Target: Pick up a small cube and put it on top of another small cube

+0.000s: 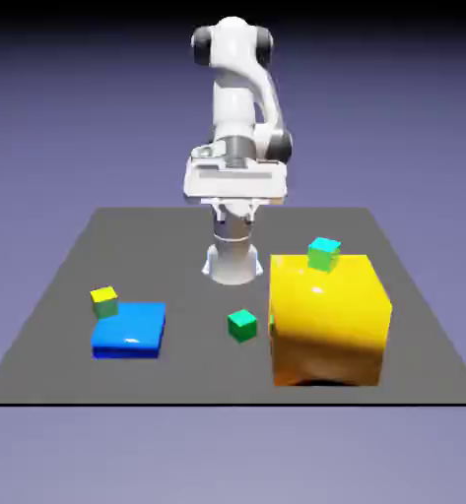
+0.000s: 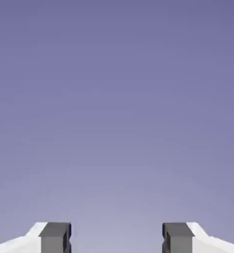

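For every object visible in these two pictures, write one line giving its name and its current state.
gripper: open, holding nothing
green cube: on the table, free
yellow-topped cube: on the blue slab
cyan-topped cube: atop the big yellow block

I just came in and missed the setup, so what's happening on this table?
Nothing is being handled yet. The white robot arm stands at the far edge of the grey table, its gripper open and empty, facing only the backdrop. Ahead lie a blue slab with a yellow-topped cube on it, a small green cube, and a big yellow block carrying a cyan-topped cube.
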You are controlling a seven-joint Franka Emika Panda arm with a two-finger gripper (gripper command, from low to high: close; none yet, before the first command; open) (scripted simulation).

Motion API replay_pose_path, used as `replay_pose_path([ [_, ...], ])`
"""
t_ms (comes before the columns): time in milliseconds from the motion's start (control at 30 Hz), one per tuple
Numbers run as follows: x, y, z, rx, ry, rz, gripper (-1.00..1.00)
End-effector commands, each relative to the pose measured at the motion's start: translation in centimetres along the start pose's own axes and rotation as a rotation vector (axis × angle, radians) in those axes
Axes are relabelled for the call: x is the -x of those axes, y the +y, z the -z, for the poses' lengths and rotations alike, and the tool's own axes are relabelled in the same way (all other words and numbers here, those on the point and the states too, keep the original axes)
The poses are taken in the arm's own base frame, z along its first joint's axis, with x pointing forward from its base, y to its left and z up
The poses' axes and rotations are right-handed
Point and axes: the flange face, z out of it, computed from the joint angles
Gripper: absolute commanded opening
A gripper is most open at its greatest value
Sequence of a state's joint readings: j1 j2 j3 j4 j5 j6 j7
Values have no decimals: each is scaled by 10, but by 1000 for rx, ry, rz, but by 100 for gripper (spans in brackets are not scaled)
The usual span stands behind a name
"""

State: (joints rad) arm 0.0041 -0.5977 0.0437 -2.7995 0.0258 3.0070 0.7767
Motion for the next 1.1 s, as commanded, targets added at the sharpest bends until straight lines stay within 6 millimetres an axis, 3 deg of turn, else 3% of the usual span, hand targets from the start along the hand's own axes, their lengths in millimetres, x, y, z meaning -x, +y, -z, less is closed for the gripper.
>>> replay_pose_path([
  [0, 4, -11, 8, -8, 1, -19, 0],
  [167, 31, -63, 50, -43, 0, -108, 0],
  [300, 64, -99, 82, -60, -4, -170, 0],
  [467, 119, -135, 117, -63, -9, -237, 0],
  [633, 185, -158, 140, -45, -8, -295, 0],
  [867, 290, -168, 145, 23, 16, -367, 0],
  [1067, 380, -153, 119, 118, 72, -430, 0],
])
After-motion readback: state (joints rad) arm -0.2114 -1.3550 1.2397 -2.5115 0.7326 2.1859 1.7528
